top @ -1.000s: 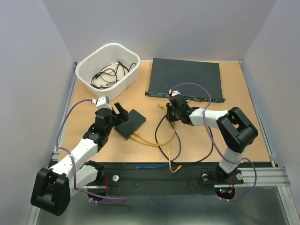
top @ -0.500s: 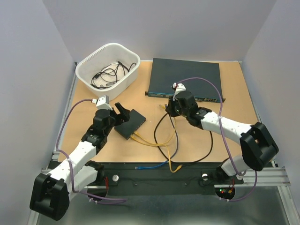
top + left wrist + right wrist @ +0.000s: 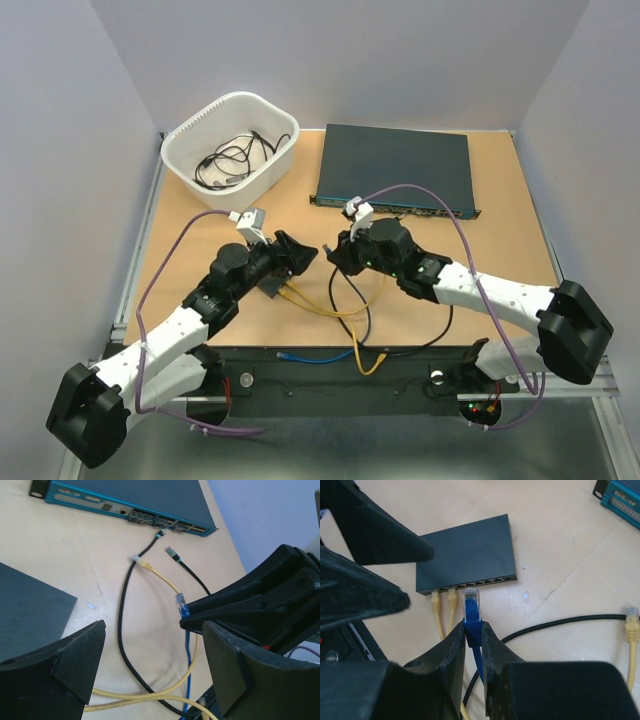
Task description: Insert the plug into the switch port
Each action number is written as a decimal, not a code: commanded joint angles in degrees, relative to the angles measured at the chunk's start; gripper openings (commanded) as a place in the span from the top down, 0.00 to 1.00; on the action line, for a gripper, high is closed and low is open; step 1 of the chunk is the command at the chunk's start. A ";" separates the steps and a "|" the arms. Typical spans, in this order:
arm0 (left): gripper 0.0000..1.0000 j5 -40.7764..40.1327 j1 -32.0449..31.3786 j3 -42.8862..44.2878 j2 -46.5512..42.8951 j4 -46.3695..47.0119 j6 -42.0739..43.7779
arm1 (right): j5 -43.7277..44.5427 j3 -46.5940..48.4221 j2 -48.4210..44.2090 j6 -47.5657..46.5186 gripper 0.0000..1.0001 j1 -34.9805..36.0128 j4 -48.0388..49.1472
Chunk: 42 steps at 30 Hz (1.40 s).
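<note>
The blue RJ45 plug is light and rigid, but its clear shell looks slick and its latch tab brittle. The blue cable trailing behind it is limp. The best hold, I judge, is on the boot just behind the shell (where the fingers sit now).

The right gripper is pinched narrow on that boot, with the plug pointing forward. Just ahead of its fingertips lies the small black switch, port row facing the plug. Two yellow plugs are seated just left of its line.

The left gripper stands wide and holds nothing, with the switch below its left finger.
</note>
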 commanded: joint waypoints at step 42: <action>1.00 -3.60 -6.10 0.37 5.69 11.10 -5.92 | 2.01 -4.42 -3.28 1.84 0.48 5.48 10.20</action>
